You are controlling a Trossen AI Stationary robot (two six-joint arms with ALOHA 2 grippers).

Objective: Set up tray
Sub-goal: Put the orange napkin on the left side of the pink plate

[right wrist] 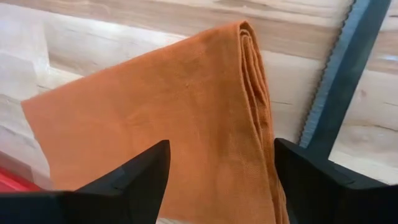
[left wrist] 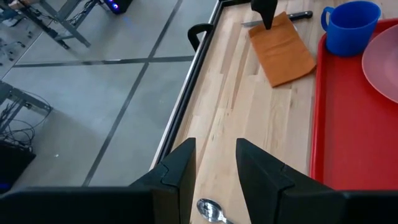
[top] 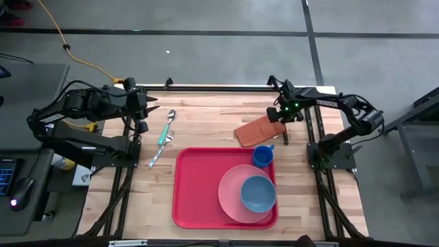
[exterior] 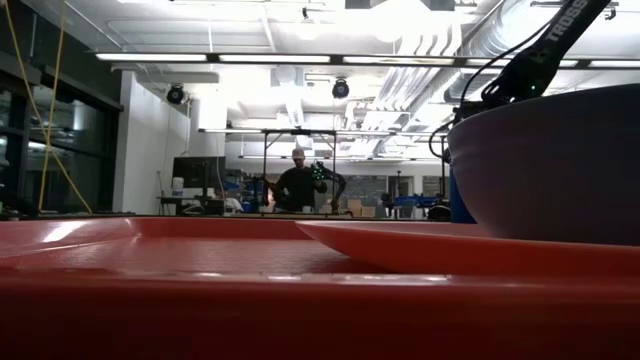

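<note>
Two risks: the right hand (top: pixel 280 115), fingers spread open over the napkin (top: pixel 259 130) beside the tray (top: pixel 199 185), may pinch only one fold or snag the knife (left wrist: pixel 292 16) underneath. Left hand (top: pixel 140 110) waits released.

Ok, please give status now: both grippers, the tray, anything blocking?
Right gripper open, astride the orange napkin beside the tray. Left gripper open above the spoon. Tray holds plate, bowl, cup. Nothing blocking.
</note>
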